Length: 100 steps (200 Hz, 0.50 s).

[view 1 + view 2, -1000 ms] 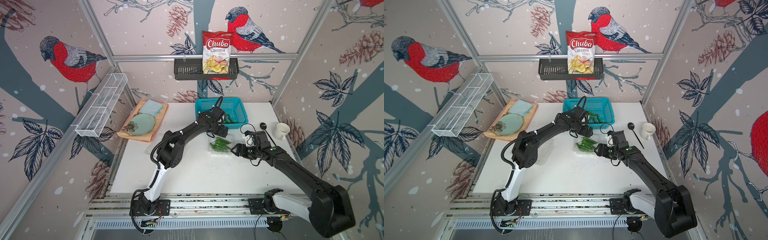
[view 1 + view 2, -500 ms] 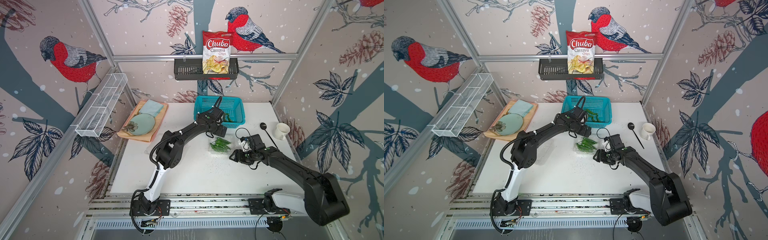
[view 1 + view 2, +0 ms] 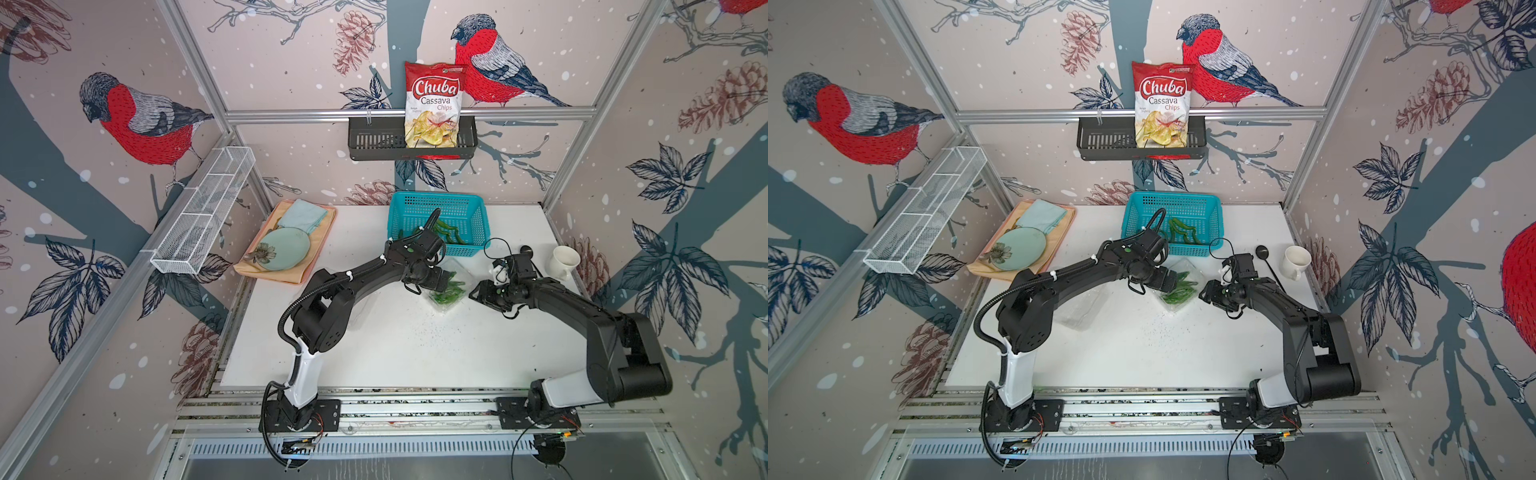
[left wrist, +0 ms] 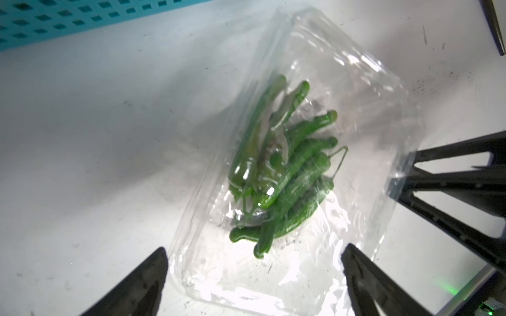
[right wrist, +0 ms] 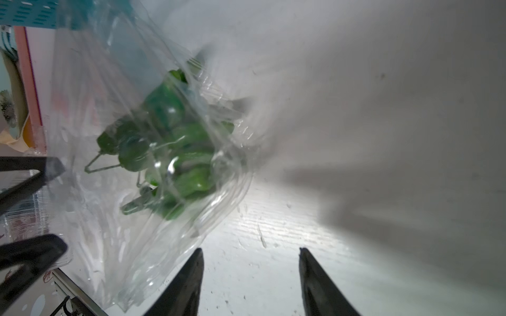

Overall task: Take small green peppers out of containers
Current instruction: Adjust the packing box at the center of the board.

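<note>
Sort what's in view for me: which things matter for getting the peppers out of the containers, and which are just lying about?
Job: small green peppers in the clear container; second clear container, no peppers visible inside; more peppers in the turquoise basket.

Lying about: chips bag, black rack, wire shelf, plate, cloth, tray, mug, spoon.

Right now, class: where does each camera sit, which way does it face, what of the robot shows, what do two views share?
Top views: high in front, facing down at the table; left arm and right arm show.
Left wrist: on left arm, facing down at the box of peppers; open left pincer shows.
Right wrist: on right arm, facing the box; open right pincer shows.
Shared: both wrist views catch box, peppers, basket.
</note>
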Motion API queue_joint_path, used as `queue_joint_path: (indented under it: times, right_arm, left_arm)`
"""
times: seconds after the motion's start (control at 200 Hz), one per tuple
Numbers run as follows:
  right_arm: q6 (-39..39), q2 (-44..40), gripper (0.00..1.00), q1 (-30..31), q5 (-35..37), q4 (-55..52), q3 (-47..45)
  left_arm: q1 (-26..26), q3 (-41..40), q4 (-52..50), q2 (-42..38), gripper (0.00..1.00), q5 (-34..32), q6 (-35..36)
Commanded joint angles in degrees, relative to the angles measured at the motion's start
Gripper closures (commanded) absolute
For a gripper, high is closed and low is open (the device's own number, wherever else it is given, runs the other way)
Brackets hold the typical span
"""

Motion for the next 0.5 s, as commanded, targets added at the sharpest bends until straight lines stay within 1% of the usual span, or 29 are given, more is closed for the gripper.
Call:
queue_joint_path:
  times: [0.0,0.15,0.195,0.26,0.35,0.495]
  right_arm:
    - [-1.1,-1.2,0.44,-1.7,-3.3,-0.5,-0.8]
    - [0.6,-6.5,0.44,-5.9,-8.7,1.1,-7.2]
    - [2.0,-7.9,0.44,-6.8,-10.5,2.5,-8.6]
    - [5.9,-9.2,0.45,-7.1,-14.2,6.6,-10.0]
    - [11.6,-8.9,0.45,-6.0,-17.2,12.9,-10.5]
    - [14.4,-6.5,0.46,-5.7,-17.7,17.3,-10.6]
  left_arm:
    - [0.1,0.2,-0.1,-1.6,0.04,-1.9,-2.6]
    - [0.1,5.7,-1.8,0.5,0.03,-1.1,-4.0]
    - [0.1,7.8,-2.5,1.7,0.04,-0.5,-4.3]
    - [0.4,10.0,-2.4,3.0,0.04,1.4,-5.2]
    - [1.4,11.7,-0.3,4.3,0.04,6.3,-7.1]
    - [2.5,13.2,0.8,6.4,0.04,9.9,-7.6]
